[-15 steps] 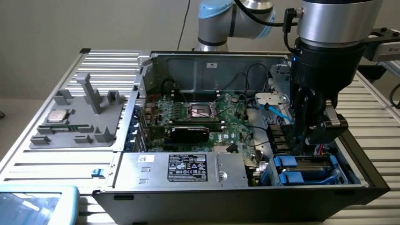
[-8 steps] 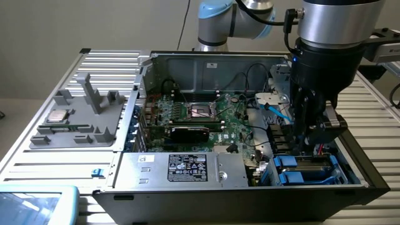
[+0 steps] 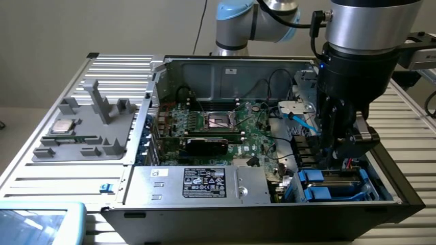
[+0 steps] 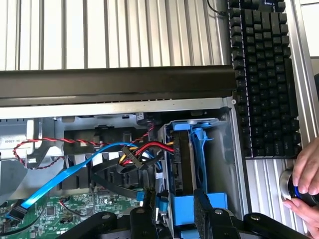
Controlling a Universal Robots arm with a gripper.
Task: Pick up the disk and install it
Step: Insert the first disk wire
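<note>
The disk (image 4: 183,159) stands on edge in the drive cage (image 4: 232,164) at the front corner of the open computer case (image 3: 272,204), on the exterior view's right. Bright blue rails (image 4: 199,144) run along its sides. In the wrist view my gripper (image 4: 177,206) is above the case, its black fingers part open and not on the disk. In the exterior view the gripper (image 3: 335,153) reaches straight down toward that bay, its tips just above the blue carriers (image 3: 320,178).
Red, yellow and blue cables (image 4: 134,152) crowd the space beside the cage. A silver box with a black label (image 3: 197,184) and the motherboard (image 3: 218,127) lie toward the exterior view's left. A keyboard (image 4: 264,74) and a person's hand (image 4: 306,181) are outside the case. A grey fixture (image 3: 85,132) holds a processor chip (image 3: 63,126).
</note>
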